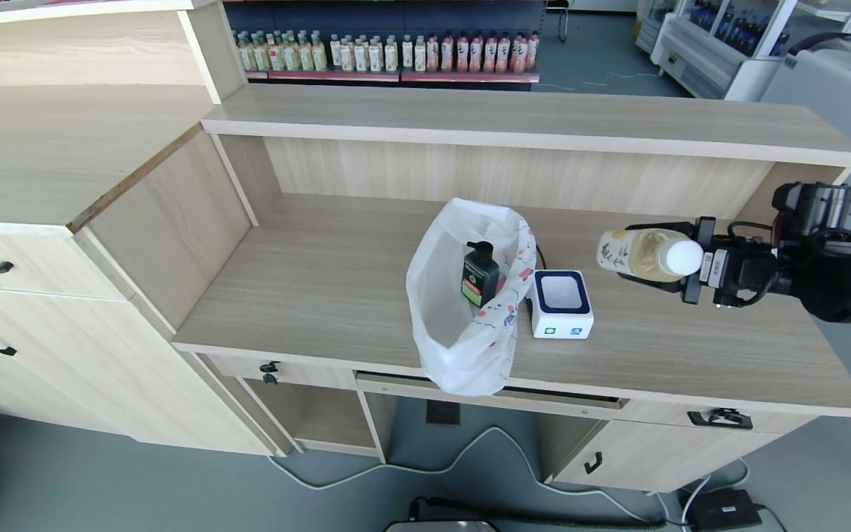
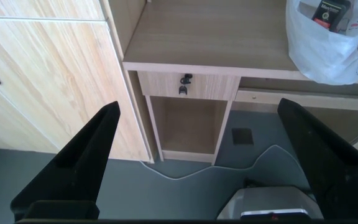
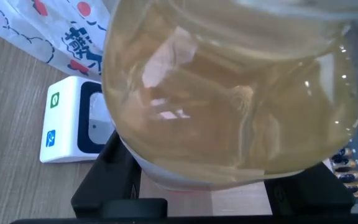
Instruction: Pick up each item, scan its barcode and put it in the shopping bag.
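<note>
Your right gripper [image 1: 625, 252] is clamped on a bottle [image 1: 651, 253] of pale yellow drink, one finger on each side of its body. The bottle lies on its side in the air with its white cap toward the wrist. In the right wrist view the bottle [image 3: 229, 93] sits right against the camera.

You have it above the counter [image 1: 322, 281], off the surface and to the right of the scanner [image 1: 561, 303]. The scanner [image 3: 67, 127] is a small white box with a dark window facing up. It stands just beside the shopping bag [image 1: 433, 295], on the bag's right.

The white bag stands open near the counter's front edge, with a dark pump bottle [image 1: 479, 277] upright inside it.

Your left gripper [image 2: 199, 106] is spread wide with nothing between its fingers. It is high in front of the counter, facing the drawer [image 2: 188, 84] under the front edge.
</note>
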